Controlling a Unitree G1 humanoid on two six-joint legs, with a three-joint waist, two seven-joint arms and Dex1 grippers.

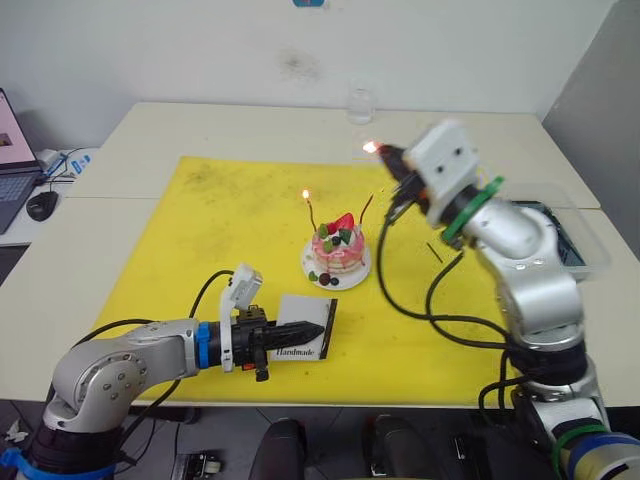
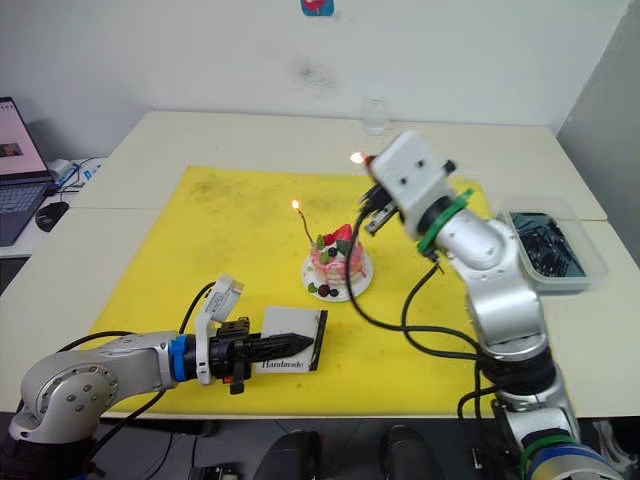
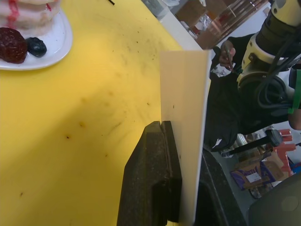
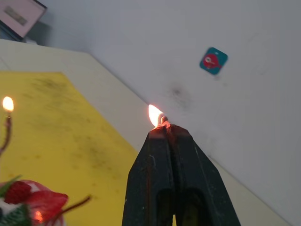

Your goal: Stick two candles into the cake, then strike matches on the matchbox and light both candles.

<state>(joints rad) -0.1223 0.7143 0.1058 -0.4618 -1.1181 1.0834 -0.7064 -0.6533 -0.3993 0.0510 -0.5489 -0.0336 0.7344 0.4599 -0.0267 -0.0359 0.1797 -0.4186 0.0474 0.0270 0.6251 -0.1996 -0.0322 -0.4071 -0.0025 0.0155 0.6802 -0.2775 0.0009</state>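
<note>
The pink-and-white cake (image 1: 336,250) sits on its small plate on the yellow mat. Two candles stand in it: the left candle (image 1: 311,214) burns with a small flame, the right candle (image 1: 366,207) is unlit. My right gripper (image 1: 385,153) hovers above and to the right of the cake, shut on a burning match (image 4: 155,116). Another match (image 1: 433,252) lies on the mat right of the cake. In front of the cake my left gripper (image 1: 300,331) is shut on the white matchbox (image 1: 306,342), holding it above the mat (image 3: 186,127).
The yellow mat (image 1: 200,230) covers the middle of the pale table. A clear bin (image 2: 550,250) with dark items stands at the right edge. A glass (image 1: 360,105) sits at the back. A laptop (image 2: 15,160) and mouse (image 1: 42,205) are far left.
</note>
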